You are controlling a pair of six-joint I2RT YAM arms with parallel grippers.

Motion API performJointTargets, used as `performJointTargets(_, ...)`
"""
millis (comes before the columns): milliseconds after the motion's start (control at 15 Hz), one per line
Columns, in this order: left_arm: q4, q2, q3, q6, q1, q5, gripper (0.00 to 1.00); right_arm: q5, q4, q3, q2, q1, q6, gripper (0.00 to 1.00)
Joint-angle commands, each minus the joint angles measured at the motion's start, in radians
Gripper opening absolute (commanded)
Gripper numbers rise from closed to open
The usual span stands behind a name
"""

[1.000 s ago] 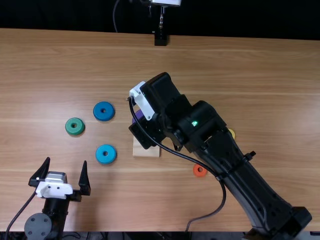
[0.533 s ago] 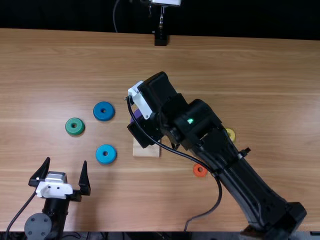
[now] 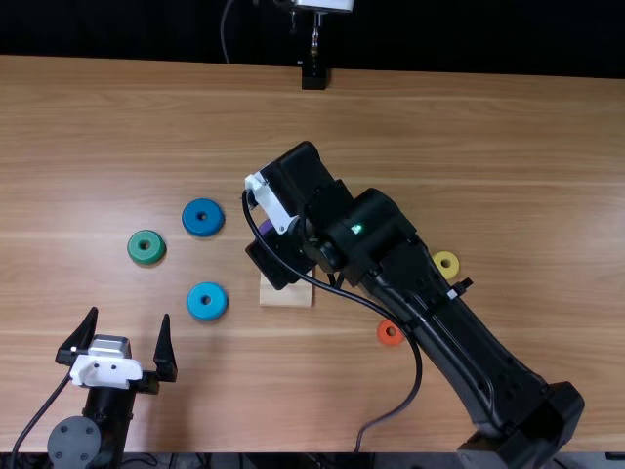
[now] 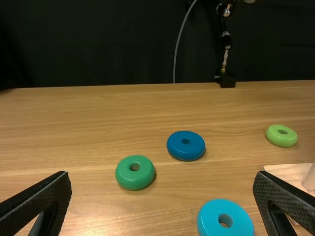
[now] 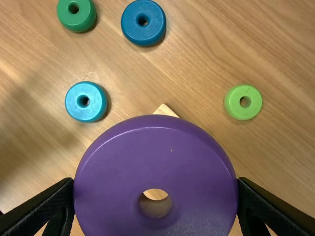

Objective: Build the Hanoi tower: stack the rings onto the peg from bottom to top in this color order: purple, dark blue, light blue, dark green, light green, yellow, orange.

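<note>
While rings (image 3: pixel 190 219) dot the wooden table (image 3: pixel 508 195), black backdrop (image 3: pixel 127 29) beyond

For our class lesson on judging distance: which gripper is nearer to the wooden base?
The right one. The right gripper holds the purple ring over the wooden base; the left gripper is well off to the base's left, beyond the light blue ring.

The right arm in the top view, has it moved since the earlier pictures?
Yes, the right arm has shifted toward the view's left: the yellow ring, mostly covered at first, is now uncovered.
</note>
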Motion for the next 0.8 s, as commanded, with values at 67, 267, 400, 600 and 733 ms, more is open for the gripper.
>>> performJointTargets(67,0.005,-0.012,-0.025,0.009,0.007,-0.004,1.0,-0.006,0.004,-0.005,-0.007,-0.006,-0.008,0.0)
performJointTargets(267,0.005,-0.012,-0.025,0.011,0.007,-0.004,1.0,-0.006,0.0,-0.008,-0.005,-0.006,-0.006,0.0)
performJointTargets(400,0.005,-0.012,-0.025,0.011,0.007,-0.004,1.0,-0.006,0.002,-0.02,0.009,-0.006,-0.006,0.0)
performJointTargets(600,0.005,-0.012,-0.025,0.011,0.006,-0.004,1.0,-0.004,-0.002,-0.023,0.029,-0.006,-0.004,0.0)
performJointTargets(733,0.005,-0.012,-0.025,0.009,0.007,-0.004,1.0,0.0,0.002,-0.032,0.029,-0.009,-0.004,0.0)
